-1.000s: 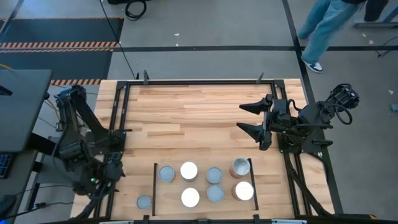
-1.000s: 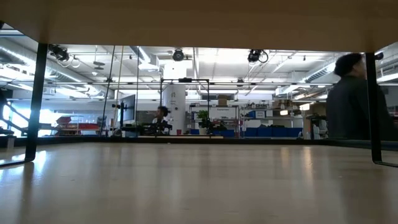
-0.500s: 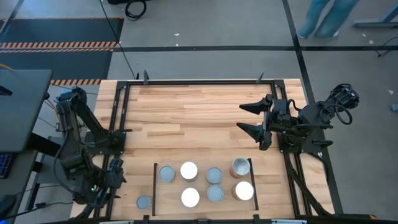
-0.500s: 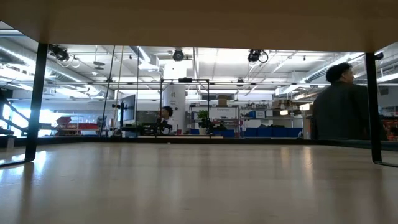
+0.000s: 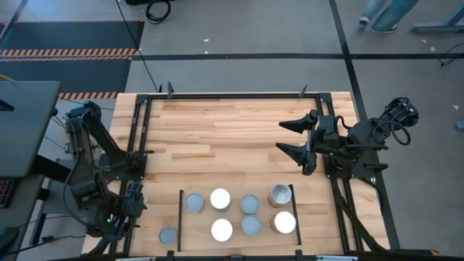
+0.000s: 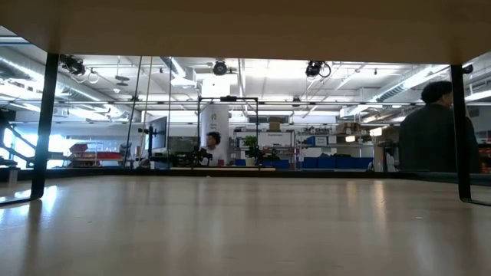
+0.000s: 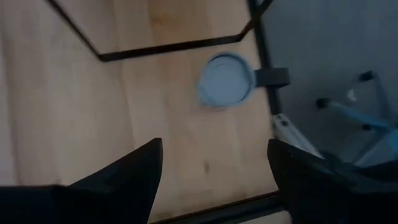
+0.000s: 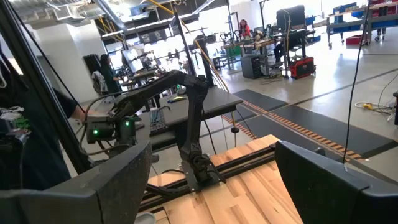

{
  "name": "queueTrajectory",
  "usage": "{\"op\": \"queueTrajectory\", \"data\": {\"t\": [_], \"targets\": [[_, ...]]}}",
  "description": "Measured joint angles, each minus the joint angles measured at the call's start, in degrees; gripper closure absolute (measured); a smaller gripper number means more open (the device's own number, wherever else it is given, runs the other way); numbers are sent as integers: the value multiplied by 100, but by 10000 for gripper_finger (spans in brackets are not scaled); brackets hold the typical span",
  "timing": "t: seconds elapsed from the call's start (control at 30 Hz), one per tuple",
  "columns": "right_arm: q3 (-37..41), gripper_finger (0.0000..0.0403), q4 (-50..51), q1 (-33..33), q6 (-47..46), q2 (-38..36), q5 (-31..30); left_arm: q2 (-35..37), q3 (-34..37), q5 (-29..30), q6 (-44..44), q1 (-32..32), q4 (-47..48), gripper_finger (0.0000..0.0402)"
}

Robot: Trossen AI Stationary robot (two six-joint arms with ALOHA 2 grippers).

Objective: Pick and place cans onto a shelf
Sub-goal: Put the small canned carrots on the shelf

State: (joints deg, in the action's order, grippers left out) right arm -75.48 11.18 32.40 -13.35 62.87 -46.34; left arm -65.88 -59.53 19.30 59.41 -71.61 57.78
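Note:
Several cans stand upright on the light-wood shelf between its two black rails at the table's near edge, some grey-blue topped, some white topped. One grey-blue can stands alone on the table, just left of the left rail; it also shows in the left wrist view. My left gripper is open and empty at the near left, left of and a little behind that can, its fingers apart and short of it. My right gripper is open and empty at the table's right, behind the shelf.
A black metal frame runs round the tabletop. Bare wood lies between the arms, behind the shelf. In the low view two black uprights stand at the sides, and a person is in the room beyond.
My left gripper has gone a little toward the table's near edge, closer to the lone can. The cans have kept still.

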Motion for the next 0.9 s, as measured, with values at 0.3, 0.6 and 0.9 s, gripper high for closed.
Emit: {"op": "queueTrajectory", "data": {"t": [0.3, 0.6, 0.9], "targets": [[0, 55, 1, -1, -1, 0, 1, -497, 7, 82, 88, 466, -295, 108], [0, 55, 0, -2, -1, 0, -1, -498, 7, 339, -184, 348, -2043, 108], [0, 55, 2, 0, -1, 0, 1, -497, 7, -124, -80, 152, -1333, 108]]}}
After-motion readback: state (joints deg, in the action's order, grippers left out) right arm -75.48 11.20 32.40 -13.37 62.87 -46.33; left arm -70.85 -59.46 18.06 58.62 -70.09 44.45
